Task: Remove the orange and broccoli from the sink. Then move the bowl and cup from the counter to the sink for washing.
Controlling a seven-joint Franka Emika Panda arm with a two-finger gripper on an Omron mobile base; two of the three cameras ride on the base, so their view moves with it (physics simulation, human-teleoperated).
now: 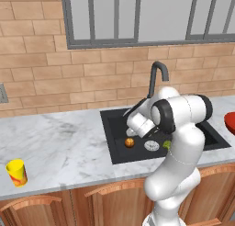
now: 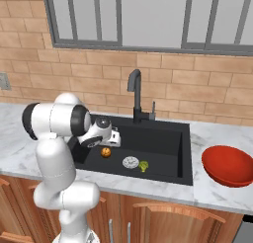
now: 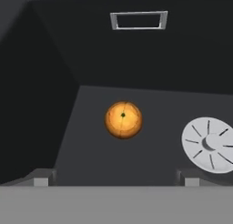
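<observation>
The pincer (image 3: 116, 177) hangs above the sink (image 2: 163, 138), its two grey fingertips (image 3: 42, 176) spread wide apart and grasping nothing, with the orange (image 3: 123, 119) lying on the basin floor between and beyond them. In the right base view the white hand sits over the basin's left part, just above the orange (image 2: 105, 152); in the left base view the arm's elbow covers much of the basin's right half. The orange (image 1: 130, 142) rests on the black floor toward the left wall of the sink, dark spot up. Near it, toward the basin's front edge, lies the white round drain (image 2: 130, 162), and just beside the drain on its right sits the broccoli (image 2: 143, 165), a small green and yellowish floret; in the left base view only a sliver of it (image 1: 167, 144) peeks out from behind the arm. The dark curved faucet (image 2: 136, 96) rises from the counter behind the basin's back edge. A rectangular overflow slot (image 3: 139, 20) shows high on the basin wall in the hand view. The red bowl (image 2: 228, 165) stands on the marble counter (image 1: 59, 142) to the right of the sink, close to the counter's front edge and well apart from the basin's contents. The yellow cup (image 1: 16, 172) with red-orange marks stands upright far to the left, near the counter's front edge.
</observation>
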